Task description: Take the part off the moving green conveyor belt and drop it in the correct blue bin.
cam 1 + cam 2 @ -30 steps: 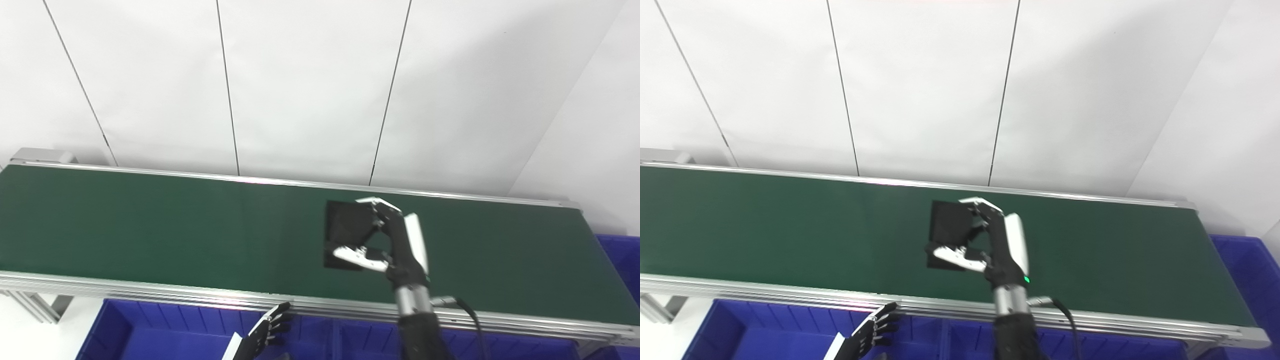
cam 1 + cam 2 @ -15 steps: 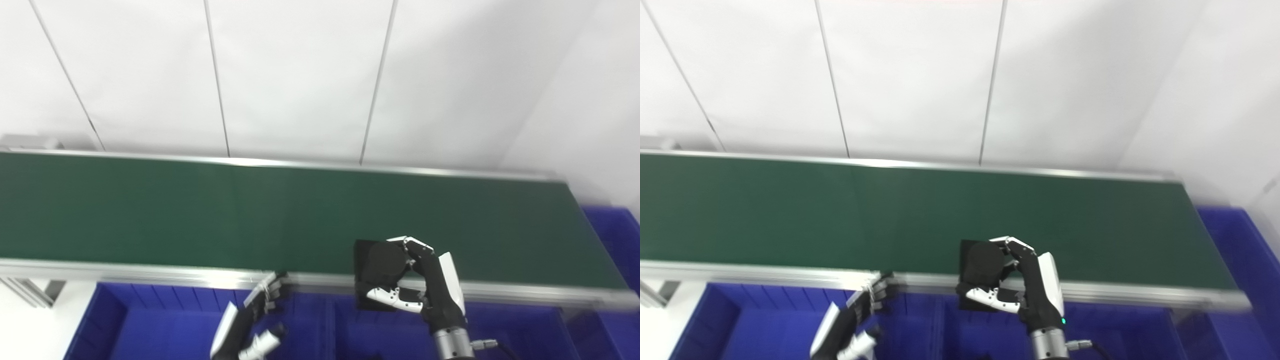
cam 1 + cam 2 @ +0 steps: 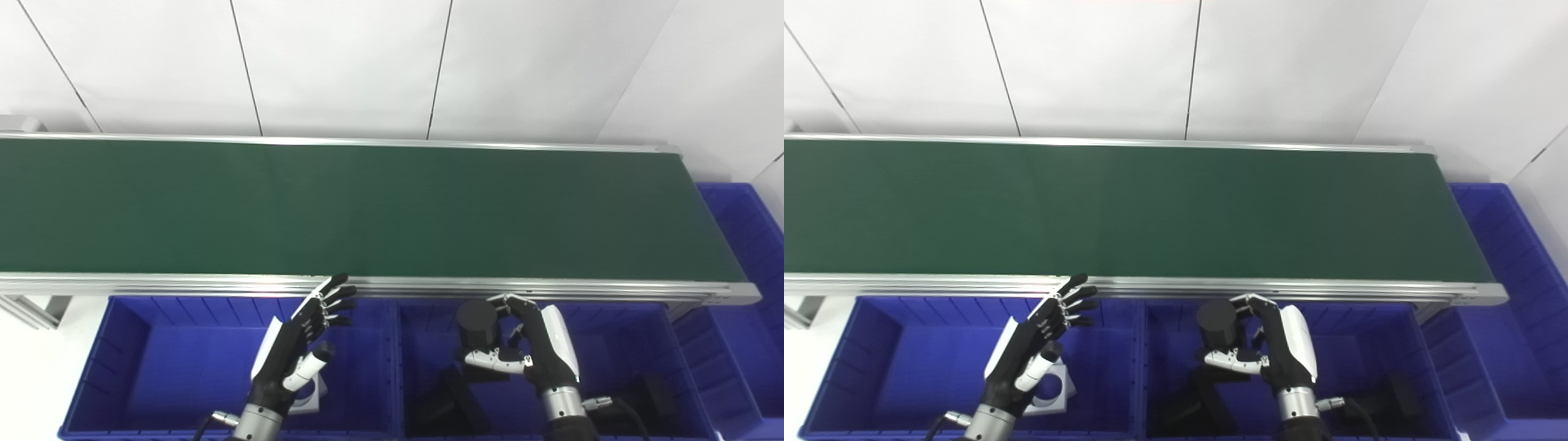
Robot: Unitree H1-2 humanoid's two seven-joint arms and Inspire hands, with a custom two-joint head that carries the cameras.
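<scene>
Part was off the conveyor belt (image 3: 367, 208). A second before, my right robot hand (image 3: 527, 352) had it pinched out over the green surface; half a second before, it was crossing the belt's near rail. By this frame I'd carried it past that rail, and it hung over the middle blue bin (image 3: 643, 318), the one just below the belt's right half. The view tilted down too, so part of that apparent shift was the head moving, not me.

Meaning for the task: pick was done, transport looked all but done, only the release was left. Dark parts already lay in that bin away from the belt side, so it looked like the matching one; my judgement only.

Right robot hand: curled, not flat. Fingers (image 3: 511, 301) hooked over the top of the black part (image 3: 476, 321), thumb pressed in from below, part pinched between them. Part read as a dark round body with a flat base, held upright, clear of the bin floor as far as I could tell.

Left robot hand (image 3: 294, 349): spread, holding nothing, hovering over the left blue bin (image 3: 122, 343) below the belt's middle, above a white part (image 3: 1053, 389) lying in it.
</scene>
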